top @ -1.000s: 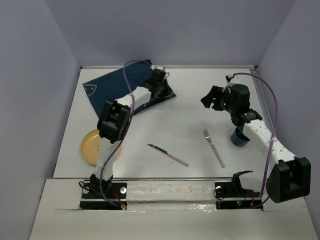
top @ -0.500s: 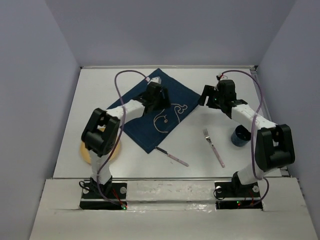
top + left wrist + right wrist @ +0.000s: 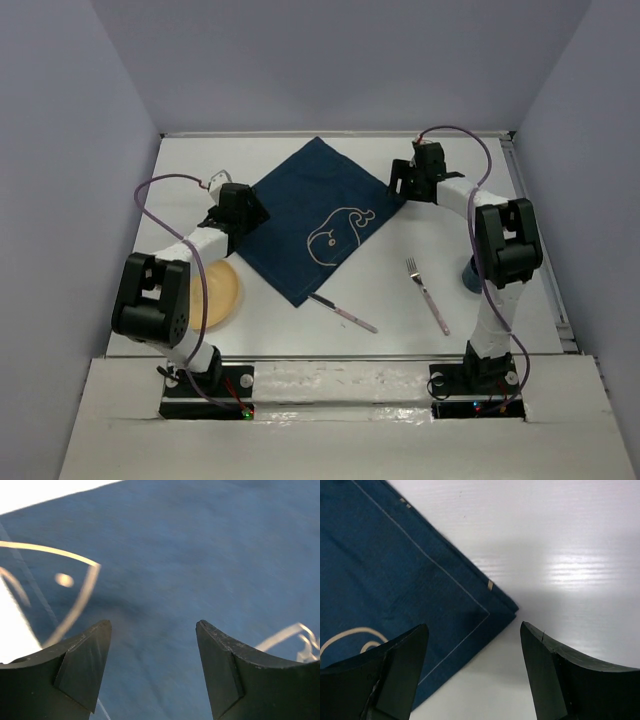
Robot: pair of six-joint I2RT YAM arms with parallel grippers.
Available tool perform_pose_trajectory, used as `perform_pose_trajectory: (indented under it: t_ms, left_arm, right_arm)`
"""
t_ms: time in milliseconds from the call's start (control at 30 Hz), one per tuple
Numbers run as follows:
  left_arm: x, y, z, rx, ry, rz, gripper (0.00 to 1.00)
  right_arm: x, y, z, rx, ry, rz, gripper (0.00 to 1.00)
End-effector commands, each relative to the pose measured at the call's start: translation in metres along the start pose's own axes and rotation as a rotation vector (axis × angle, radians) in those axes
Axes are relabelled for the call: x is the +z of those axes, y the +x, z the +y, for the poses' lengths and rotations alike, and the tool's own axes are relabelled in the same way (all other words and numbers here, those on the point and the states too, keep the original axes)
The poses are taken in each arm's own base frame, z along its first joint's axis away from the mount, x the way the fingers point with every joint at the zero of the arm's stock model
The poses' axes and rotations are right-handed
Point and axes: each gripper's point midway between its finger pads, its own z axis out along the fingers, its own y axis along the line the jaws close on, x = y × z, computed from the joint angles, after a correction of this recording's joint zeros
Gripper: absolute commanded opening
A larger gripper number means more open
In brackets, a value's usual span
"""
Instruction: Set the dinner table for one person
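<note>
Cutlery lies nearest the arm bases on the white dinner table (image 3: 400, 240), which fills the whole floor of the view between the lavender walls. A knife (image 3: 340, 312) is angled with its blade end meeting the near corner of the mat (image 3: 300, 220); whether it touches the cloth or slips under it cannot be told. A fork (image 3: 427, 294) lies to its right, tines pointing away. At the near left a yellow plate (image 3: 222, 295) sits partly hidden by the left arm, and at the near right a dark cup (image 3: 470, 277) shows only as a sliver behind the right arm. Beyond these the mat is spread flat but turned diamond-wise, one corner pointing at the bases and one at the far wall, so its sides run askew to the table's edges. The left gripper (image 3: 153, 623) hovers over the mat's left corner with its fingers spread and nothing between them, only blue cloth below. The right gripper (image 3: 473, 625) hovers over the right corner, fingers likewise parted and empty, the cloth's point lying under the gap and bare table beyond it. The line between the two grippers thus runs along the mat's left-to-right diagonal. If the mat is to be squared, each arm already has its own corner directly beneath. If the plate comes next, it lies nearward of the left gripper, and that arm is much the closer.
</note>
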Motion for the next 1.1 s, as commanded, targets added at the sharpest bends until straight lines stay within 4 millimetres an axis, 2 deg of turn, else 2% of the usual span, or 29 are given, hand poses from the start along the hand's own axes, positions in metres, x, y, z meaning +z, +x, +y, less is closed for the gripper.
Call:
perform_pose_trajectory:
  t_ms: [0, 33, 100, 133, 167, 233, 333, 367, 433, 467, 500, 567, 600, 633, 667, 700, 733, 767, 867, 933, 967, 1067]
  left_arm:
    - [0.016, -0.027, 0.004, -0.022, -0.052, -0.070, 0.80]
    - [0.020, -0.040, 0.004, -0.027, -0.067, -0.094, 0.80]
    - [0.031, -0.038, 0.012, -0.011, -0.113, -0.073, 0.80]
    - [0.034, -0.046, 0.008, -0.010, -0.112, -0.080, 0.80]
    - [0.041, -0.041, 0.019, -0.002, -0.152, -0.055, 0.80]
    - [0.046, -0.043, 0.023, 0.002, -0.168, -0.043, 0.80]
    - [0.050, -0.044, 0.033, -0.002, -0.186, -0.029, 0.80]
    - [0.051, -0.043, 0.036, 0.004, -0.192, -0.022, 0.80]
    - [0.055, -0.042, 0.044, 0.017, -0.212, 0.007, 0.84]
    - [0.057, -0.043, 0.043, 0.017, -0.206, 0.013, 0.84]
    - [0.059, -0.041, 0.046, 0.019, -0.211, 0.028, 0.84]
    - [0.067, -0.038, 0.042, 0.027, -0.193, 0.055, 0.84]
    - [0.071, -0.037, 0.039, 0.028, -0.184, 0.066, 0.84]
    - [0.079, -0.037, 0.032, 0.027, -0.160, 0.081, 0.84]
    - [0.081, -0.032, 0.031, 0.028, -0.159, 0.109, 0.83]
    - [0.085, -0.034, 0.021, 0.026, -0.130, 0.119, 0.82]
    - [0.088, -0.035, 0.020, 0.026, -0.131, 0.120, 0.82]
    - [0.094, -0.026, 0.016, 0.033, -0.120, 0.148, 0.81]
    - [0.108, -0.012, -0.003, 0.064, -0.098, 0.180, 0.79]
    - [0.121, -0.007, -0.015, 0.072, -0.084, 0.190, 0.79]
    - [0.122, -0.003, -0.023, 0.093, -0.089, 0.190, 0.77]
    - [0.139, -0.009, -0.045, 0.123, -0.064, 0.169, 0.74]
  right_arm:
    - [0.009, -0.021, -0.003, -0.052, 0.063, -0.009, 0.78]
    - [0.015, -0.023, -0.003, -0.057, 0.067, -0.006, 0.77]
    - [0.022, -0.016, -0.005, -0.064, 0.073, 0.031, 0.76]
    - [0.025, -0.013, -0.006, -0.067, 0.072, 0.044, 0.76]
    - [0.030, -0.006, -0.008, -0.068, 0.076, 0.062, 0.75]
    - [0.033, 0.000, -0.009, -0.071, 0.072, 0.078, 0.73]
    - [0.038, 0.007, 0.000, -0.060, 0.018, 0.104, 0.61]
    - [0.040, 0.009, 0.001, -0.058, 0.012, 0.110, 0.54]
    - [0.040, 0.007, 0.005, -0.051, -0.008, 0.110, 0.45]
    - [0.040, 0.008, 0.006, -0.048, -0.012, 0.113, 0.45]
    - [0.040, 0.009, 0.006, -0.038, -0.011, 0.114, 0.33]
    - [0.037, 0.010, 0.005, -0.033, -0.004, 0.107, 0.19]
    - [0.033, 0.003, 0.006, -0.024, -0.005, 0.082, 0.07]
    - [0.032, 0.007, 0.004, -0.015, 0.000, 0.074, 0.00]
    - [0.028, 0.004, 0.000, 0.006, 0.003, 0.059, 0.00]
    - [0.019, 0.006, -0.005, 0.040, 0.006, 0.051, 0.00]
    - [0.013, -0.010, -0.005, 0.058, -0.001, 0.008, 0.00]
    - [0.010, -0.005, -0.018, 0.084, 0.013, 0.001, 0.00]
    - [-0.009, -0.010, -0.034, 0.163, 0.031, -0.046, 0.00]
    - [-0.023, -0.015, -0.032, 0.190, 0.009, -0.082, 0.00]
    - [-0.024, -0.008, -0.039, 0.211, 0.017, -0.081, 0.00]
    - [-0.031, -0.001, -0.037, 0.223, 0.004, -0.083, 0.00]
